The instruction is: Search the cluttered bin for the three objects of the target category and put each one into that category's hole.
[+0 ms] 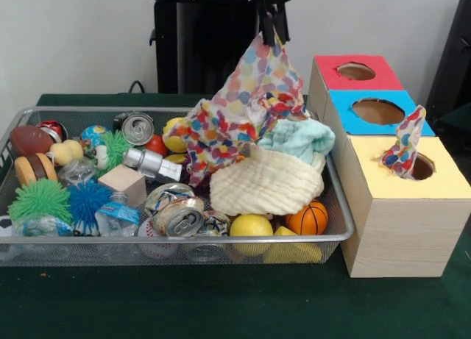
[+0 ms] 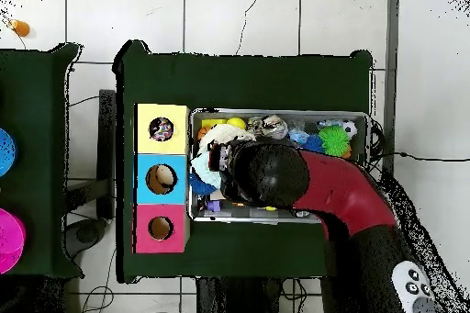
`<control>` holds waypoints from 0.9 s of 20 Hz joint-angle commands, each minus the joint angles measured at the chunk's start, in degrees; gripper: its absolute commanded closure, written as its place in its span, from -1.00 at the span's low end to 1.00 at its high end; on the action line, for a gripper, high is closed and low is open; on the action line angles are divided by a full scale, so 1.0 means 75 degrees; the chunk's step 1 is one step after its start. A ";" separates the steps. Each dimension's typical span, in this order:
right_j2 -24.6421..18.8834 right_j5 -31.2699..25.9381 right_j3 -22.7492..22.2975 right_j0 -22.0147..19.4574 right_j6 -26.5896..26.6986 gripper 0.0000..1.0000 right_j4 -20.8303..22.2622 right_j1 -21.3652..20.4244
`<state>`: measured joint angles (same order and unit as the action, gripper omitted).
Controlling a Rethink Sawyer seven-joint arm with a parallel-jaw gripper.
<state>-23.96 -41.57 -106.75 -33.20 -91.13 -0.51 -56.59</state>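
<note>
My gripper (image 1: 272, 26) hangs above the right half of the wire mesh bin (image 1: 73, 111) and is shut on the top corner of a white cloth with multicoloured spots (image 1: 254, 96). The cloth is lifted into a tall tent and its lower edge still drapes over the clutter. A second spotted cloth (image 1: 403, 144) sticks up out of the yellow-surround hole (image 1: 423, 166) on the pale wood box. In the overhead view my arm covers most of the bin (image 2: 367, 135), and that cloth shows inside the yellow hole (image 2: 162, 128). I see no third spotted cloth.
A cream cloth (image 1: 265, 184) and a pale blue cloth (image 1: 298, 137) lie under the lifted one. The bin also holds cans (image 1: 179, 215), balls (image 1: 307, 219), spiky toys (image 1: 40, 199) and a wooden block (image 1: 123, 183). The blue hole (image 1: 377, 111) and red hole (image 1: 356, 71) lie beyond the yellow one.
</note>
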 commanded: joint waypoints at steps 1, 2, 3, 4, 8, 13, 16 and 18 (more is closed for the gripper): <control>0.0050 -0.1638 -0.0030 0.0104 -0.0886 1.00 -0.0454 -0.0466; 0.0043 -0.1677 -0.0076 0.0097 -0.0881 1.00 -0.0533 -0.0519; 0.0032 -0.1755 -0.0052 0.0108 -0.0881 1.00 -0.0586 -0.0556; 0.0046 -0.1836 -0.0033 0.0139 -0.0923 1.00 -0.0633 -0.0622; 0.0041 -0.2143 0.0081 0.0265 -0.1031 1.00 -0.0840 -0.0834; 0.0146 -0.2455 0.0386 0.0545 -0.1434 1.00 -0.0950 -0.0976; 0.0227 -0.2725 0.0567 0.0734 -0.1663 1.00 -0.1013 -0.1095; 0.0285 -0.2891 0.0679 0.0853 -0.1820 1.00 -0.1074 -0.1168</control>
<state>-23.37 -55.02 -104.20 -28.29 -91.13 -6.09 -63.67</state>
